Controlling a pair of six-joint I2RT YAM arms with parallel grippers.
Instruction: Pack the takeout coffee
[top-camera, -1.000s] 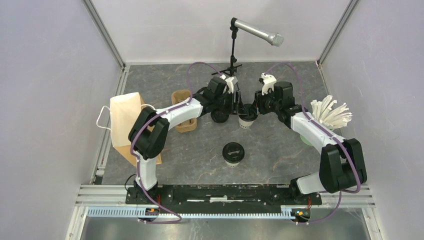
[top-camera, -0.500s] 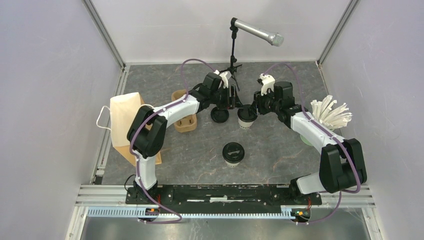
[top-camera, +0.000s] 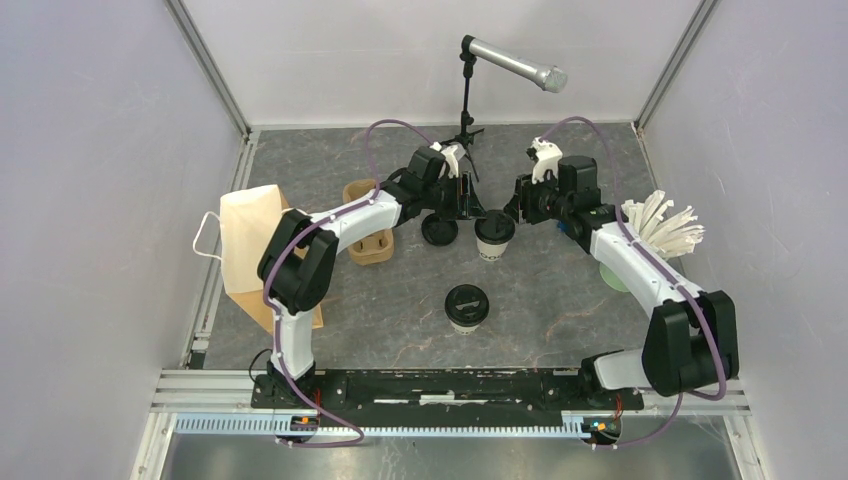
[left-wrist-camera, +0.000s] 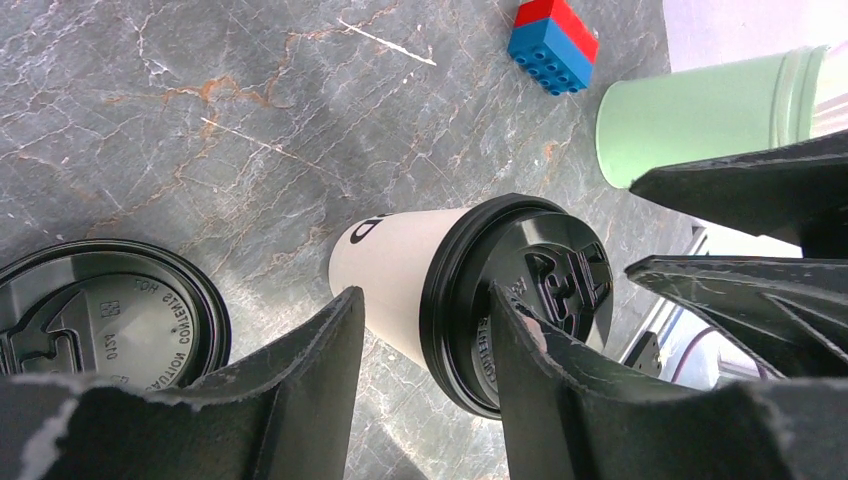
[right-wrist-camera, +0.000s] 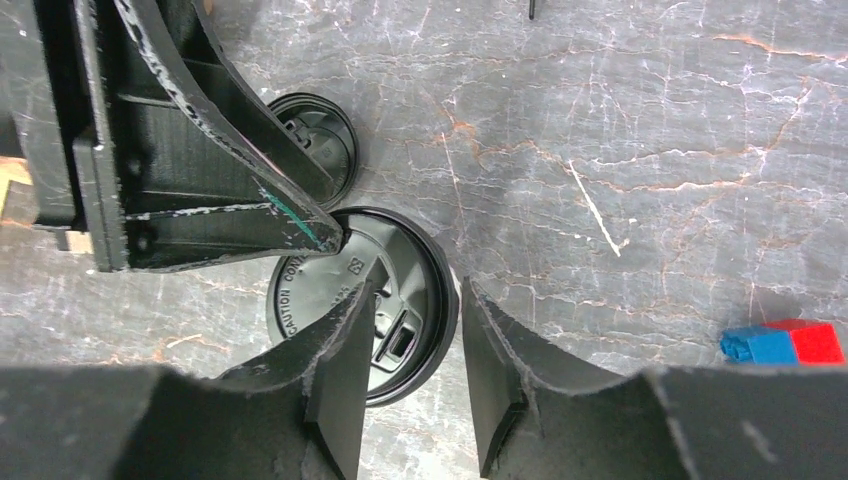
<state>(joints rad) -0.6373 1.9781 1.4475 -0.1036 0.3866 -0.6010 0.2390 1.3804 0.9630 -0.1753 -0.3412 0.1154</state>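
From above, a grey marbled bench (top-camera: 560, 310) is seen. A takeout coffee cup (top-camera: 493, 236), white with a black lid, stands upright just toward 12 o'clock from the bench's middle. The left gripper (top-camera: 463, 203) is placed at its 10 o'clock and the right gripper (top-camera: 516, 207) at its 2 o'clock, both near it. The state of the jaws cannot be told from this view. A black lid (top-camera: 439, 230) is seen at the cup's 9 o'clock; whether a cup is under it cannot be told. A second lidded cup (top-camera: 466, 307) stands at 6 o'clock, well apart. A brown cup carrier (top-camera: 368, 236) and a paper bag (top-camera: 250, 250) are set toward 9 o'clock. A bunch of white wrapped straws (top-camera: 660, 228) is seen at 3 o'clock and a microphone (top-camera: 515, 66) at 12 o'clock.

In the left wrist view, the left jaws are held moderately apart and nothing is clamped. The takeout coffee cup, with dark lettering on its side, is framed between their tips and lies beyond them. The black lid is seen at 8 o'clock, a blue and red toy brick (left-wrist-camera: 553, 35) at 1 o'clock and a pale green cup (left-wrist-camera: 700, 115) at 2 o'clock.

In the right wrist view, the right jaws are parted to a narrow gap and nothing is held. One finger is placed over the cup's lid, the other just past its 3 o'clock rim. The left gripper is seen at 10 o'clock.
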